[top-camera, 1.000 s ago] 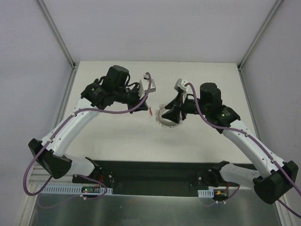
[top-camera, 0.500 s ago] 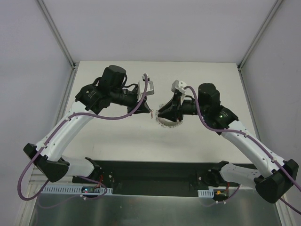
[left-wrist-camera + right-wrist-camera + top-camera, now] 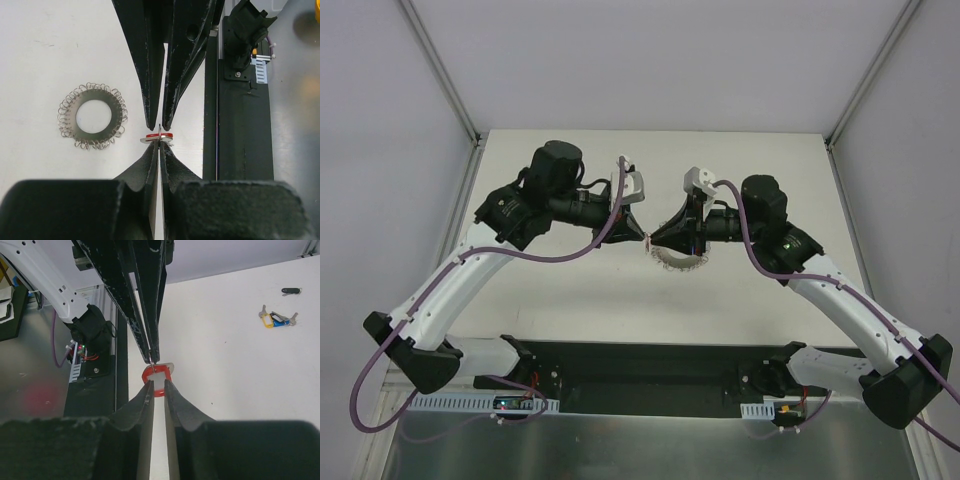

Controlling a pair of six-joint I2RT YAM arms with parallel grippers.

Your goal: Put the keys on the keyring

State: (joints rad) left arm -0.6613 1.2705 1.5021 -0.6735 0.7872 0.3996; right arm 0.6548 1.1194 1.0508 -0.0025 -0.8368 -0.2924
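The key with the red tag [image 3: 146, 375] hangs in the air between the two grippers' tips. My left gripper [image 3: 159, 145] is shut on it; edge-on, the tag [image 3: 165, 135] lies across that gripper's tips. My right gripper [image 3: 157, 385] faces the left one tip to tip, jaws a narrow gap apart, fingertips against the tag's face and not clamping it. In the top view the left gripper [image 3: 642, 236] and right gripper [image 3: 656, 238] meet at the keyring's left edge, high over the table. The keyring [image 3: 91, 116] lies flat on the table, free of both grippers.
A cluster of keys with blue and yellow tags [image 3: 275, 320] and a small black item [image 3: 291, 290] lie on the white table, away from the grippers. The black base rail [image 3: 650, 375] runs along the near edge.
My left gripper moved right with the red-tagged key, and my right gripper moved left and up from the keyring. Their tips, apart before, now meet.
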